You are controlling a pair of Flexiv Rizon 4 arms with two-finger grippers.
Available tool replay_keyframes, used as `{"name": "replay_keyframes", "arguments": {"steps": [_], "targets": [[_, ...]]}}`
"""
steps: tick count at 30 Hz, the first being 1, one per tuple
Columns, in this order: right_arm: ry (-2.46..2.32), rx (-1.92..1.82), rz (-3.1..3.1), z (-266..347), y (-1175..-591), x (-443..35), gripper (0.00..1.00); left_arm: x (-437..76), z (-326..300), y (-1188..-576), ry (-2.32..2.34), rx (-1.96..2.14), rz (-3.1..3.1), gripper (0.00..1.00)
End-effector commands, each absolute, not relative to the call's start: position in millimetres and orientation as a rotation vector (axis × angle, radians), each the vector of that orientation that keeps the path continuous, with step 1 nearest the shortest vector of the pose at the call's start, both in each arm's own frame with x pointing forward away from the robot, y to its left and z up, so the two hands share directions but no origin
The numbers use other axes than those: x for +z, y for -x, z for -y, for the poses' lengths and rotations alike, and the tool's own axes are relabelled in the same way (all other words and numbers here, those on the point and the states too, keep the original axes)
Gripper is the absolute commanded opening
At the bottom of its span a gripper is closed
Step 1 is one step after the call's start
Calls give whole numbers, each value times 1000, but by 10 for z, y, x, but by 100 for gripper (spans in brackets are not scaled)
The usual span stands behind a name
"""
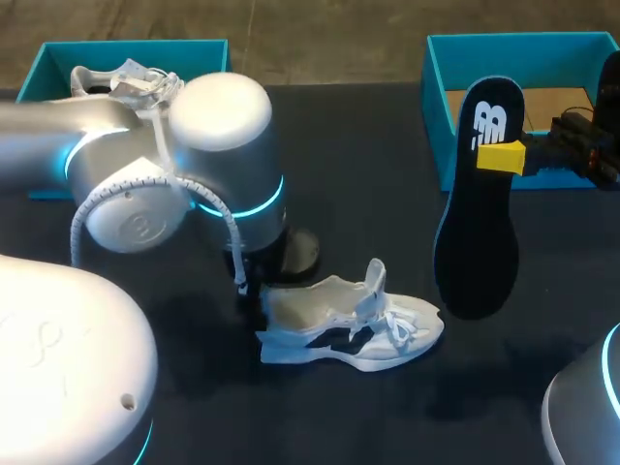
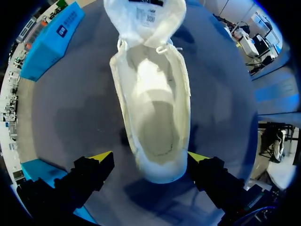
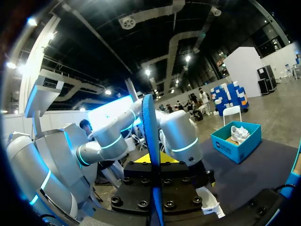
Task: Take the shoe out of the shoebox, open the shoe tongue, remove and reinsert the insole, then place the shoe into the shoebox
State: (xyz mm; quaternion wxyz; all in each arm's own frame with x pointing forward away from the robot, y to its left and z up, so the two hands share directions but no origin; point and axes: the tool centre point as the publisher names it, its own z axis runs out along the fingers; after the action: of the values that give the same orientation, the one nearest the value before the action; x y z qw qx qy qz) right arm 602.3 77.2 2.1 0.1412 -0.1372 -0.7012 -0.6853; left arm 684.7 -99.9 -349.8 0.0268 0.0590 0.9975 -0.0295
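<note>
While left tool (image 2: 149, 158) straddles the shoe (image 2: 153, 108), right tool (image 1: 504, 155) grips insole (image 1: 477, 232).

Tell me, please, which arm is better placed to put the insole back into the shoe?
Right. The right end effector is shut on the insole, held upright near the shoe. The left end effector stands open around the shoe's heel and holds nothing.

White logo (image 1: 489, 124) on insole (image 1: 477, 232)
</note>
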Motion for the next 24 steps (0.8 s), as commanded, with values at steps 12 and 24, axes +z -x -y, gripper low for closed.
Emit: {"name": "replay_keyframes", "arguments": {"steps": [12,24], "targets": [[397,-1977,2025,-787,-6029,17,0,-3241,1342,-6992,-261,-194,-3071,100],[397,-1977,2025,-787,-6029,17,0,-3288,1646,-7128,-281,-244,-3085,100]]}}
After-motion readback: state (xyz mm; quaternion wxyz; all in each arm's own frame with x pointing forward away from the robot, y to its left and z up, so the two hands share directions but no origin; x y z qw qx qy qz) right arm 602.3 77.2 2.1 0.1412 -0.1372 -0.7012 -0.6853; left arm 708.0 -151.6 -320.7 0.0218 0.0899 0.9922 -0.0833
